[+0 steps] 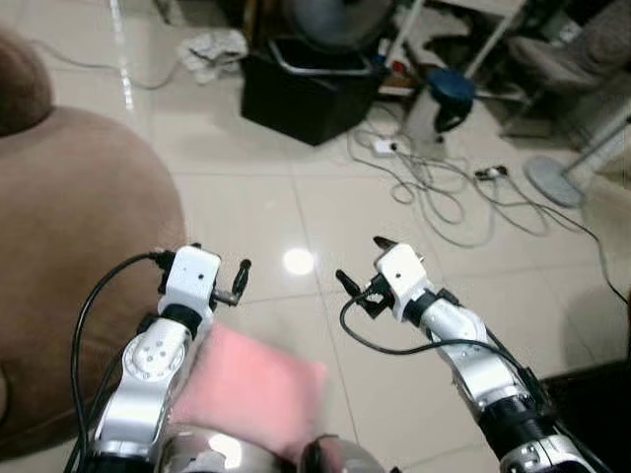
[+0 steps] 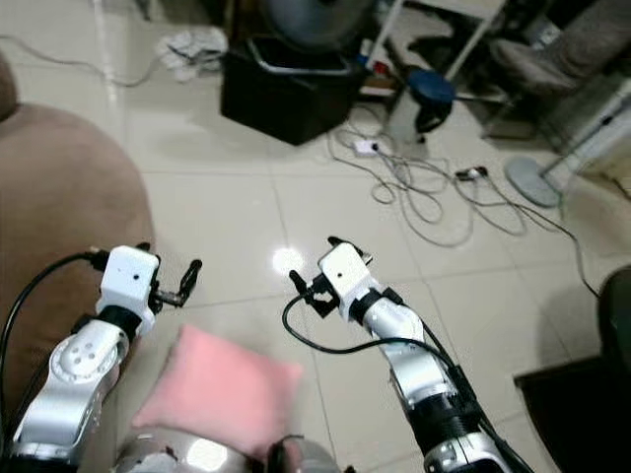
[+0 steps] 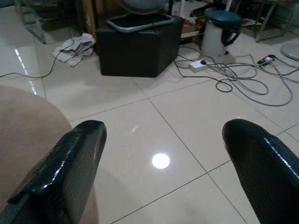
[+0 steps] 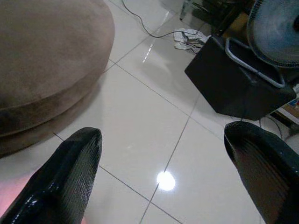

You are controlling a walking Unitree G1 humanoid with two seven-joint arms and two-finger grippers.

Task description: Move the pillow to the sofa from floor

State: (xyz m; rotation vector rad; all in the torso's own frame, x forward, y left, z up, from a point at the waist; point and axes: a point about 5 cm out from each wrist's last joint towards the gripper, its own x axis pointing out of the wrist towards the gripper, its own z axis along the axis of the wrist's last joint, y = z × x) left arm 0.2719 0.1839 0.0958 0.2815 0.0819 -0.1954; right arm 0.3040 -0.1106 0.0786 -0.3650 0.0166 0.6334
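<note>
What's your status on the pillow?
Left gripper and right gripper open, empty, above floor. Pink pillow on tiles beside brown sofa. Cables lie farther ahead.

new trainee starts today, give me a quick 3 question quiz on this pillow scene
1. True or false: the pink pillow lies on the tiled floor, between the robot's two arms.
2. The brown sofa is on which side of the robot? A) left B) right C) behind the black box
3. Fill in: the fingers of the left tool and the right tool are both ____, holding nothing.

Key: 1 true. 2 A; the black box and loose cables lie ahead. 3 open.
</note>
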